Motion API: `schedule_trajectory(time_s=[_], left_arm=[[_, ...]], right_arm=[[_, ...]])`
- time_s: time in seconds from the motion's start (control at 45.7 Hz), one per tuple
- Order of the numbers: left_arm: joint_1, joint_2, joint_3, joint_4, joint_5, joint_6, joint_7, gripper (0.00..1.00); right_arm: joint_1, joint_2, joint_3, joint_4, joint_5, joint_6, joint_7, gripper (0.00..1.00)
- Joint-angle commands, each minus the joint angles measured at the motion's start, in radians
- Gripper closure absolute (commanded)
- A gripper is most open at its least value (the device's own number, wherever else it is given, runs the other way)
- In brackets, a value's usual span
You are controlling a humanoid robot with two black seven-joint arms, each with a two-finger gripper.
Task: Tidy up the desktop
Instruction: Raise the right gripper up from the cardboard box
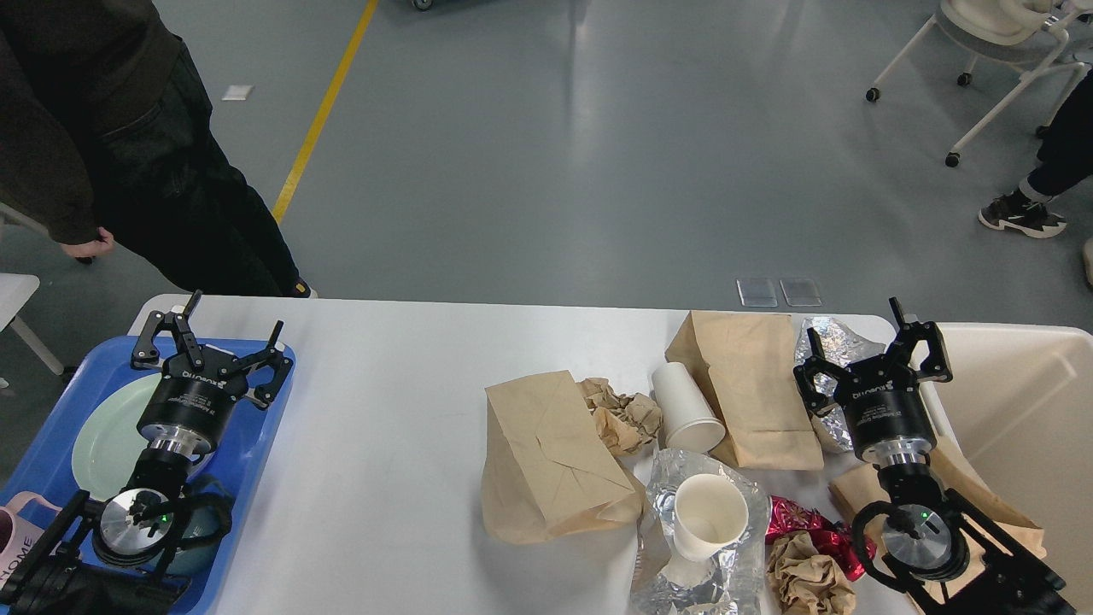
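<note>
Crumpled brown paper [807, 581] sits at the desk [384, 427] edge; right hand [871, 346], fingers spread and empty, could easily knock it off reaching in.

Pink mug [17, 534] (lettered) — cut off at left edge, perhaps half-hidden.

The bench [384, 444] is plain white, the tray [256, 453] on its left blue with a pale green plate [107, 440] and a pink mug [17, 534] lettered in black. The two paper bags [542, 457] and crumpled paper [619, 414] are tan, the two cups [683, 406] white, the foil [734, 564] silver, and one wrapper [807, 525] is shiny red with a pale pattern. The bin [1016, 401] is beige, both grippers [218, 342] black with white lettering, and the grey floor [598, 154] carries a yellow line [324, 111].
</note>
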Motion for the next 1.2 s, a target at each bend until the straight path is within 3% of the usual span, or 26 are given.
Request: schedule_trajectory(time_s=[0.0,0.657,1.182], left_arm=[[0.0,0.0,0.0,-0.001,0.0,0.0,0.0,0.03],[0.0,0.0,0.0,0.0,0.0,0.0,0.0,0.03],[0.0,0.0,0.0,-0.001,0.0,0.0,0.0,0.03]], right_arm=[[0.0,0.0,0.0,0.0,-0.001,0.0,0.0,0.0],[0.025,0.008,0.0,-0.02,0.0,-0.008,-0.001,0.0],[-0.012,-0.069,0.091,-0.019,0.08,0.011,-0.007,0.0]])
